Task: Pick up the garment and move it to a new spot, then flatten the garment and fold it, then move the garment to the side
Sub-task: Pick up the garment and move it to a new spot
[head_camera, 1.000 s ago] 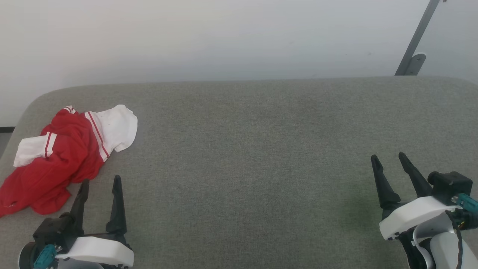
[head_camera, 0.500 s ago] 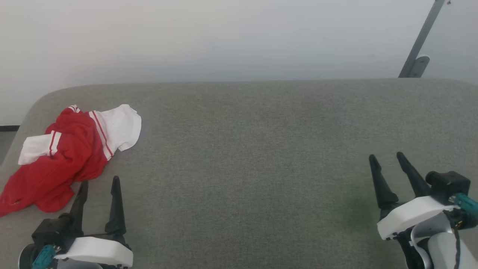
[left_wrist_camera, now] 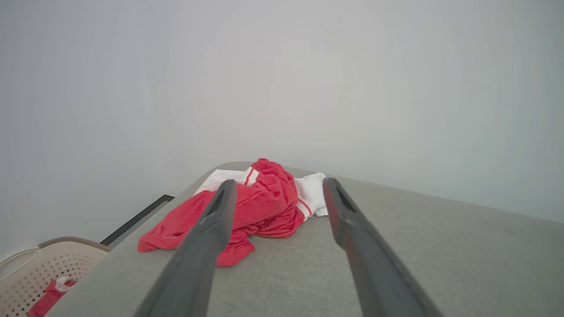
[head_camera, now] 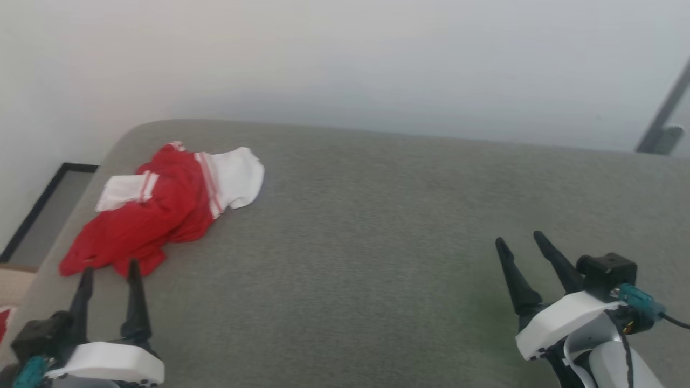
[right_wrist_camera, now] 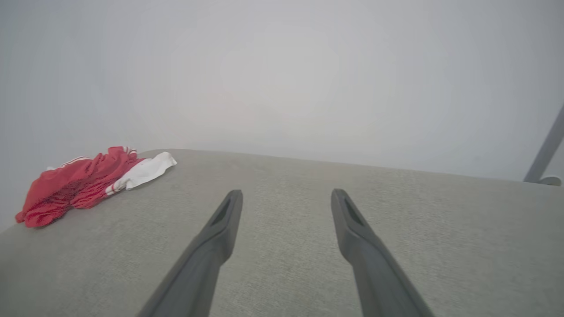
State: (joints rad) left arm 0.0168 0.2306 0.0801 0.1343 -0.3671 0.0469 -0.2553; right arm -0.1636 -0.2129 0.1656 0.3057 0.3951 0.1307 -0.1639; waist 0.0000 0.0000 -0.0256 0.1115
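The garment [head_camera: 161, 210], red with white sleeves and red-and-white striped trim, lies crumpled at the far left of the grey padded table [head_camera: 377, 242]. Any lettering on it is hidden in the folds. My left gripper [head_camera: 109, 268] stands open at the lower left, its fingertips just short of the garment's near edge, nothing between them. In the left wrist view the garment [left_wrist_camera: 260, 204] sits straight ahead between the two open fingers. My right gripper [head_camera: 520, 240] stands open over bare table at the lower right, far from the garment [right_wrist_camera: 83, 182].
A pale perforated laundry basket [left_wrist_camera: 44, 264] with red cloth inside stands on the floor beyond the table's left edge. A white wall runs behind the table. A grey slanted post [head_camera: 666, 118] rises at the far right.
The whole head picture has shifted right and tilted, so the camera has turned left. The garment lies as before. Both grippers stay open.
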